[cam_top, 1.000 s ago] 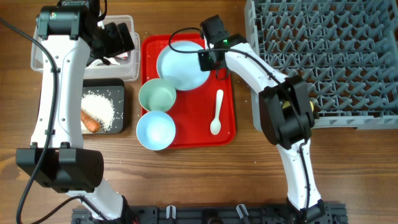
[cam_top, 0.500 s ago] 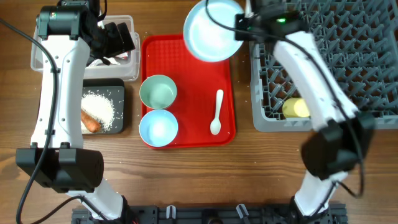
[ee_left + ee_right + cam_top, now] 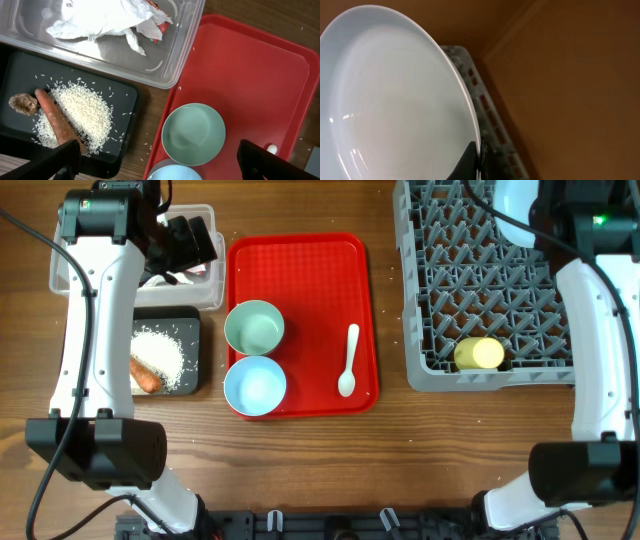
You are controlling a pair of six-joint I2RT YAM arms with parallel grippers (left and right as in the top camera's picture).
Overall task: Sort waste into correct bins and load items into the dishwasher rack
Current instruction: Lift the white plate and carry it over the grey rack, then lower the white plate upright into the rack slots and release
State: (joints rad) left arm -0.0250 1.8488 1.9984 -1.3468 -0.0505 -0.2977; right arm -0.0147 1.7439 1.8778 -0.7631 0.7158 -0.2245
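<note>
My right gripper is shut on the rim of the pale blue plate and holds it tilted above the far right of the grey dishwasher rack; the plate shows at the top edge overhead. The yellow cup lies in the rack's front. My left gripper is open and empty above the bins. The clear tub holds the crumpled napkin. The black tray holds rice, the carrot and a brown scrap. The mint bowl, blue bowl and white spoon sit on the red tray.
Stray rice grains lie on the wood between the black tray and the red tray. The rack takes up the table's right rear.
My right gripper has lifted the plate off the red tray and carried it right, over the rack. The left arm has not moved.
</note>
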